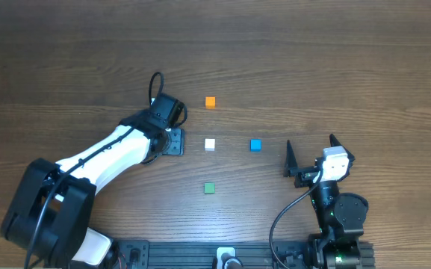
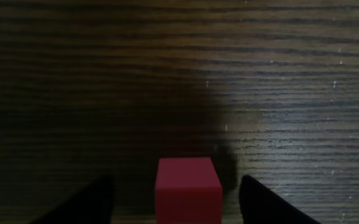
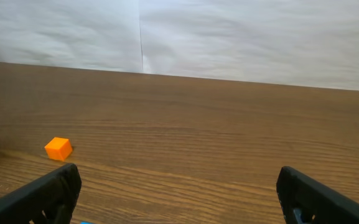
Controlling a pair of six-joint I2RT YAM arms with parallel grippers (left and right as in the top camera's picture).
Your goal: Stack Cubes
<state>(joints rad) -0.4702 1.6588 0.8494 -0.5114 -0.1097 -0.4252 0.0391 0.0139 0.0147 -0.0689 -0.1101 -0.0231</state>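
A red cube rests on the wooden table between the fingers of my left gripper, which is open with a gap on each side of the cube. From above, the left gripper sits low, just left of a white cube. An orange cube lies farther back, a blue cube to the right of the white one, and a green cube nearer the front. My right gripper stands open and empty to the right of the blue cube. The orange cube lies well to the left of the right gripper and a little farther back.
The wooden table stretches wide and bare behind the cubes. A white wall rises beyond its far edge. The arm bases and a black rail run along the front edge.
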